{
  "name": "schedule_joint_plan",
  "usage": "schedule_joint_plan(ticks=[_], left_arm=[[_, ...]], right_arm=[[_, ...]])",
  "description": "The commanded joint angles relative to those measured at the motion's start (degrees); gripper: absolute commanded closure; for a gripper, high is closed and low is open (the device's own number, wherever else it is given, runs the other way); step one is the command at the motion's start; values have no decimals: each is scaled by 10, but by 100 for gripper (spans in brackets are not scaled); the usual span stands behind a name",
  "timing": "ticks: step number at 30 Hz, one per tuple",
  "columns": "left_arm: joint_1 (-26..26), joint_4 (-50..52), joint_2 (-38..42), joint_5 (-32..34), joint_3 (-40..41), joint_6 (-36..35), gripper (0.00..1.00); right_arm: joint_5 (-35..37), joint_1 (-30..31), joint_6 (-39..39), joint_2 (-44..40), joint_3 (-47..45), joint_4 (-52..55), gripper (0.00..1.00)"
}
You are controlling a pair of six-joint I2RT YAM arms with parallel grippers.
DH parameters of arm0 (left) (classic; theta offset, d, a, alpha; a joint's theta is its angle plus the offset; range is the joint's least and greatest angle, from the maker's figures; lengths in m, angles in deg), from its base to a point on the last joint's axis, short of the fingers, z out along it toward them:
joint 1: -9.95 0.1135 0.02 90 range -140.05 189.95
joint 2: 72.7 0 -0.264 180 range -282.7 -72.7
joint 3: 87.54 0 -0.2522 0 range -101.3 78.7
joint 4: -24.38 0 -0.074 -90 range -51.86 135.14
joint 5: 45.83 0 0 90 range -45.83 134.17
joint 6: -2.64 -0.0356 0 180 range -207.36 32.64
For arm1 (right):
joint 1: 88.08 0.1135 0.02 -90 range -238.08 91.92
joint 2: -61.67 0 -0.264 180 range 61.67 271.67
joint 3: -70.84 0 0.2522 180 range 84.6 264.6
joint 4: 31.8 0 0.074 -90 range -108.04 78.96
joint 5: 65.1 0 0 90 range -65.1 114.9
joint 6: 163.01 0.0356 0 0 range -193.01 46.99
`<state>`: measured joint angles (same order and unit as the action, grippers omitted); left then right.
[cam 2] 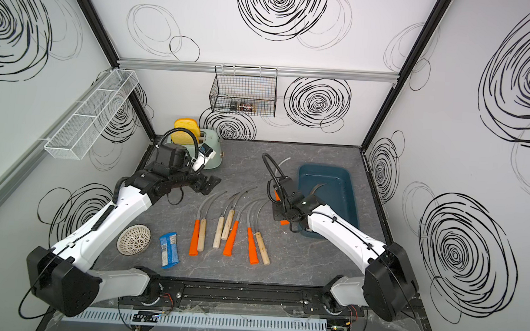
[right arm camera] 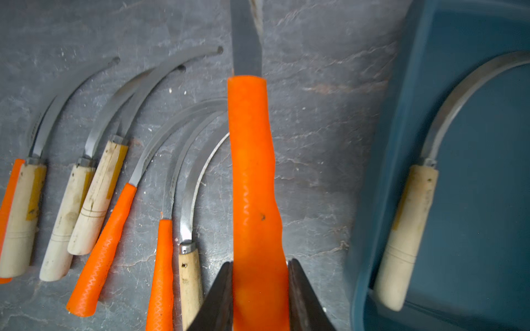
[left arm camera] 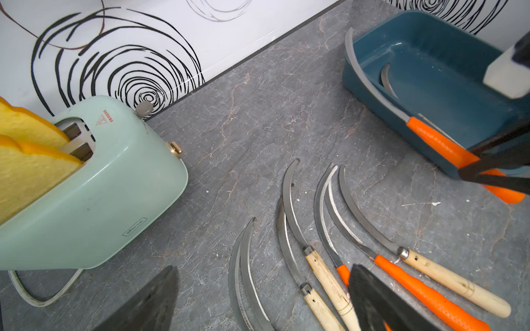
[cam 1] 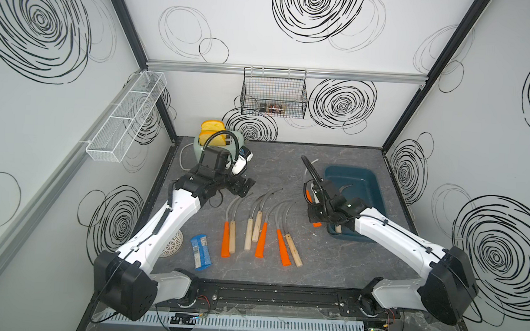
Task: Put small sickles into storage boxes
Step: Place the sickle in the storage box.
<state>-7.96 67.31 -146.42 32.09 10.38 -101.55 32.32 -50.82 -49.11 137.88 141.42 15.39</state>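
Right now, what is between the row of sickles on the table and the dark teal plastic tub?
One orange-handled sickle, gripped by the right pincer, over bare grey tabletop; the right wrist view shows it.

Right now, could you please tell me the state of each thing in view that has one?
right gripper: shut on the held sickle, at its orange handle
held sickle: beside the storage box, not yet inside
storage box: holds one wooden-handled sickle
left gripper: open, empty
seven loose sickles: lying flat on the table
toaster: two bread slices standing in its slots
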Motion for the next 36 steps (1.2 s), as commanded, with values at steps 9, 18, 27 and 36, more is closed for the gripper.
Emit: schedule_joint_plan(ticks=[9,18,27,36], left_arm=[[-14,31,-40,9,-86,-9,4],[-20,25,-62,19,-99,-8,4],[-20,16,-86,19,-120,-8,4],[-16,10,-101,14,-123,-17,4]], right_arm=[[-63,-139,-58,-51,22,56,98],[-98,-235,-97,-56,1,74,98],[-140,-305,-93,-39,8,84,98],[-157,-324,-63,-38,-25,44,98]])
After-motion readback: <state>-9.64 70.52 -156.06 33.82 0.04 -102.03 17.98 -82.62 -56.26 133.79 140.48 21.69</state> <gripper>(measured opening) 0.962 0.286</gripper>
